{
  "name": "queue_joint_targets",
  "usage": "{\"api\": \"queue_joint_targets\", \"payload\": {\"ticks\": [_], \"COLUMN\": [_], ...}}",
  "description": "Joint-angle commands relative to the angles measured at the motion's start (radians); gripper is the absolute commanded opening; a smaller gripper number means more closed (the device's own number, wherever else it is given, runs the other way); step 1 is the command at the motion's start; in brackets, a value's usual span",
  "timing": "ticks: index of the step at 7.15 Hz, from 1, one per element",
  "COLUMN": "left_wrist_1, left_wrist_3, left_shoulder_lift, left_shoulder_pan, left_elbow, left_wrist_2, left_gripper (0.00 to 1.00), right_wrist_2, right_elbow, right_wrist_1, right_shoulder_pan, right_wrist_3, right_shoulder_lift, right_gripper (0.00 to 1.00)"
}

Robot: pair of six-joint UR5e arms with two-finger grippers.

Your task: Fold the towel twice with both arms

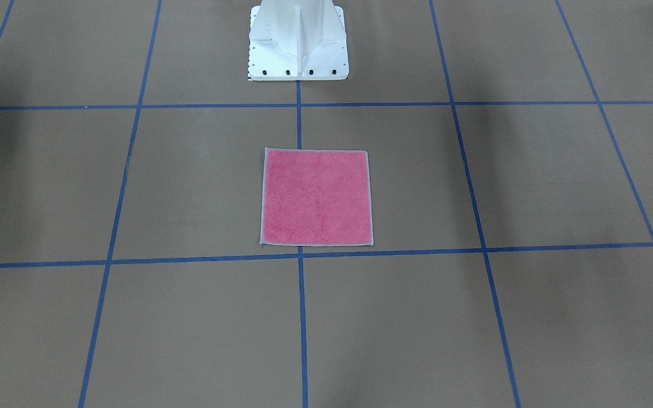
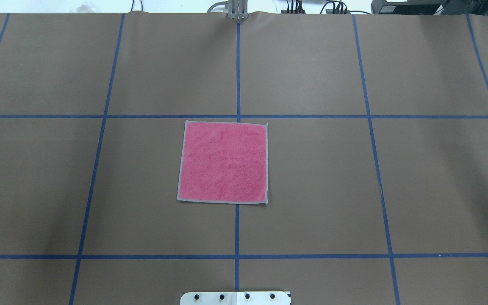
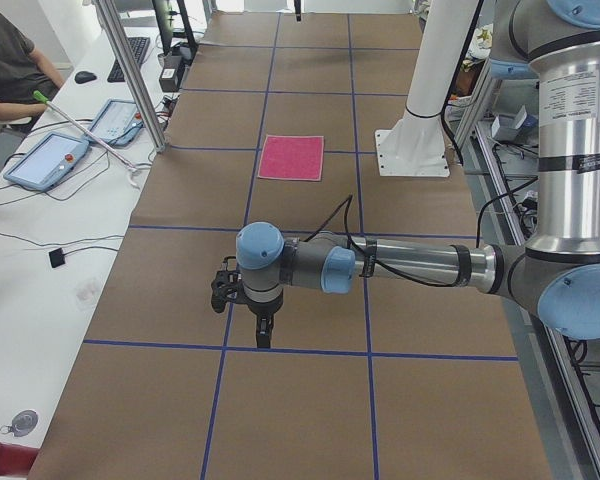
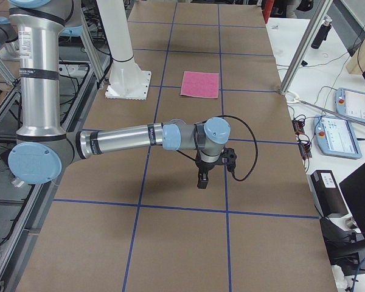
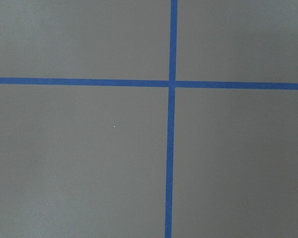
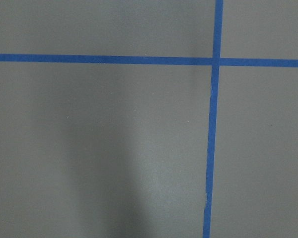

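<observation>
Two side views alone show left tool [image 3: 264, 336], right tool [image 4: 202, 181], their opening indiscernible, towel [image 1: 316, 197] flat.

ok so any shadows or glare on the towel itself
Overhead exterior: the towel is evenly lit and sharp, no glare; soft dark bands fall on the table to either side, clear of it. Exterior front-facing: the same, bands well off the towel. Right wrist-mounted: a broad soft shadow across the lower left, only tape lines in view.
</observation>
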Motion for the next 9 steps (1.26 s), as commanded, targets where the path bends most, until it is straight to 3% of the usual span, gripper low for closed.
{"api": "queue_joint_targets", "payload": {"ticks": [1, 3, 7, 9], "left_wrist_1": [-0.004, -0.004, -0.033, -0.070], "left_wrist_3": [-0.003, -0.003, 0.000, -0.006], "left_shoulder_lift": [0.000, 0.000, 0.000, 0.003], "left_shoulder_pan": [0.000, 0.000, 0.000, 0.002], "left_elbow": [-0.001, -0.002, -0.010, -0.004], "left_wrist_2": [-0.001, -0.001, -0.005, -0.072], "left_gripper": [1.00, 1.00, 1.00, 1.00], "right_wrist_2": [0.010, 0.070, 0.075, 0.064], "right_elbow": [0.011, 0.010, 0.040, 0.111], "right_wrist_1": [-0.001, 0.000, 0.013, 0.176], "right_shoulder_pan": [-0.002, -0.002, -0.058, -0.190], "right_wrist_3": [0.002, 0.016, 0.121, 0.433], "right_shoulder_lift": [0.001, 0.006, 0.039, 0.050], "right_gripper": [1.00, 1.00, 1.00, 1.00]}}
